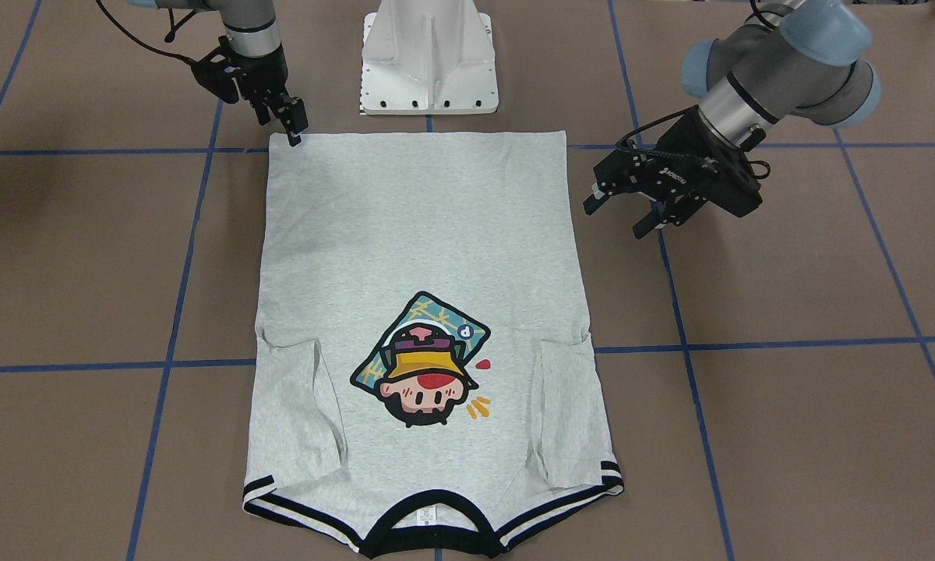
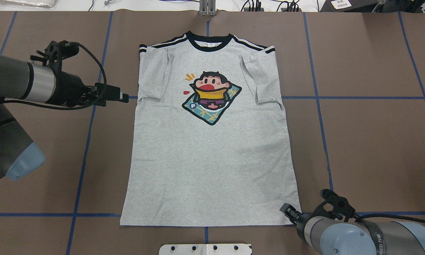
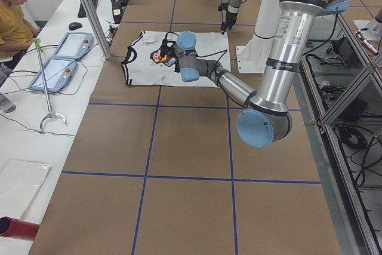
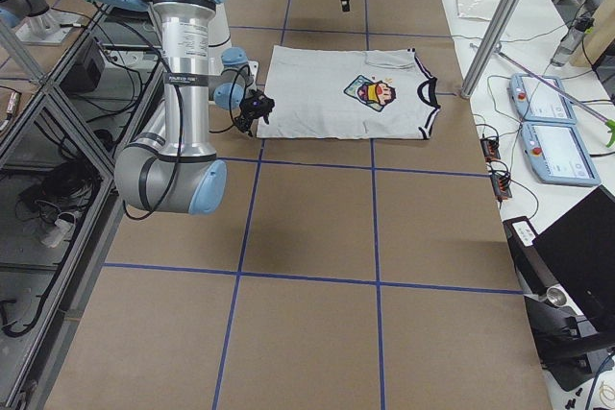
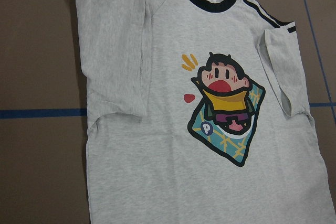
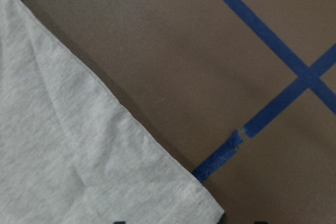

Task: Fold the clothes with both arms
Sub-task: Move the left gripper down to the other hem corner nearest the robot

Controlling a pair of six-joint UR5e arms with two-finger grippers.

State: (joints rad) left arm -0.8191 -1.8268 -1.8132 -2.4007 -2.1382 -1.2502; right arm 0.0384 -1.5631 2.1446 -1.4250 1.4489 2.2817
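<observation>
The left arm (image 2: 39, 83) reaches in over the worktop (image 2: 368, 141) on the left of the T-shirt (image 2: 212, 152), as the overhead view shows it. The left gripper (image 1: 615, 218) is spread, its two fingers apart and empty. It hangs just beside the T-shirt's left side edge, clear of the cloth.

The T-shirt lies flat and face up in the middle of the worktop. Its black collar (image 2: 208, 44) is on the far side from the robot, and its hem is toward the white pedestal base (image 1: 428, 58). The print (image 2: 211, 97), a black-haired cartoon figure in yellow, sits on the chest. Both short sleeves are folded inward onto the T-shirt's body: the left-hand sleeve (image 2: 154, 76) beside the print and the right-hand sleeve (image 2: 264, 79) on the print's other side. The striped trim (image 2: 249, 43) runs along the shoulders. Below the print the cloth is smooth with only faint creases.

The right arm (image 2: 357, 237) comes in at the T-shirt's near right corner. The right gripper (image 1: 284, 128) points down at the hem corner (image 6: 210, 211), fingers parted. In the right wrist view only the dark tips show at the bottom edge, one on each side of that corner. Whether they touch the cloth cannot be told.
</observation>
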